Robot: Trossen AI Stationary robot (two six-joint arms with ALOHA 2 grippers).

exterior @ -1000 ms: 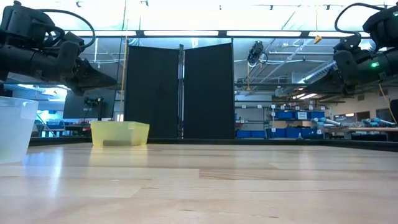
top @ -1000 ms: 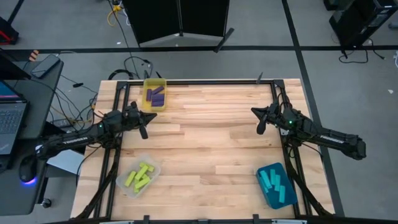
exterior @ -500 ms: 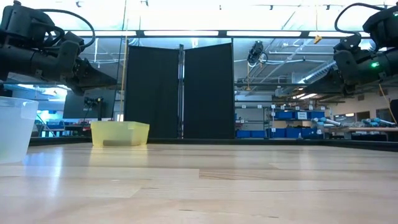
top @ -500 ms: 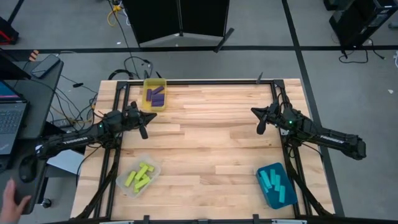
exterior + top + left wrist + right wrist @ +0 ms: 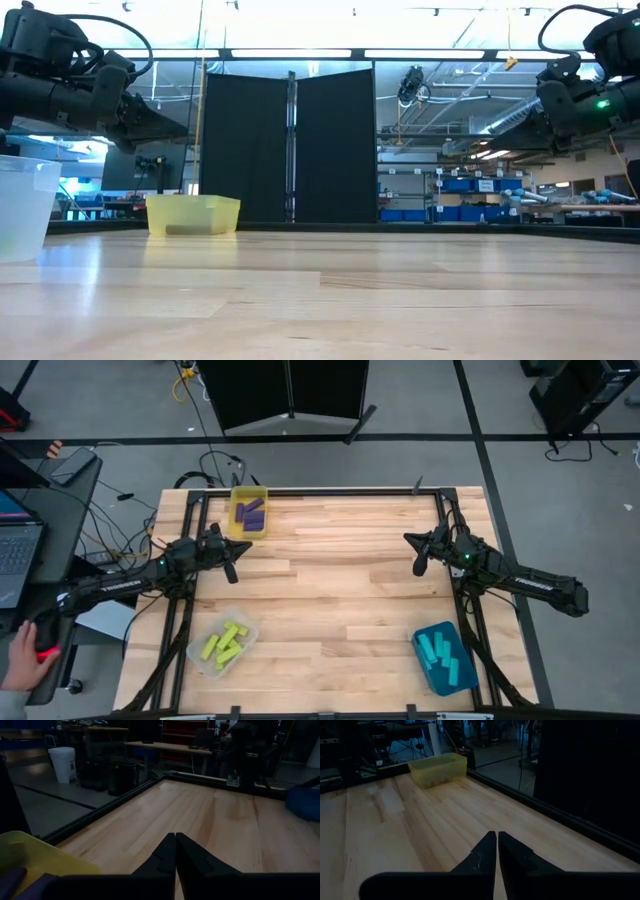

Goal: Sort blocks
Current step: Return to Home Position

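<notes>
Light wood makes up the bench [image 5: 340, 590], with a dark arm at each side. Purple blocks [image 5: 252, 514] sit in the small yellow plastic bin [image 5: 235, 500] at the far left. Yellow-green blocks [image 5: 224, 645] lie in the clear plastic bin [image 5: 200, 657] at the near left. Blue blocks [image 5: 440, 652] lie in the blue-green bin [image 5: 460, 682] at the near right. The left hand [image 5: 243, 547] hovers by the left edge, fingers pressed together. The right hand [image 5: 410, 541] hovers by the right edge, closed up tight too.

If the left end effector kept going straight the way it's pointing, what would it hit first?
Probably nothing soon: the left end effector points across bare table toward the right arm opposite, though depth is unclear.
</notes>
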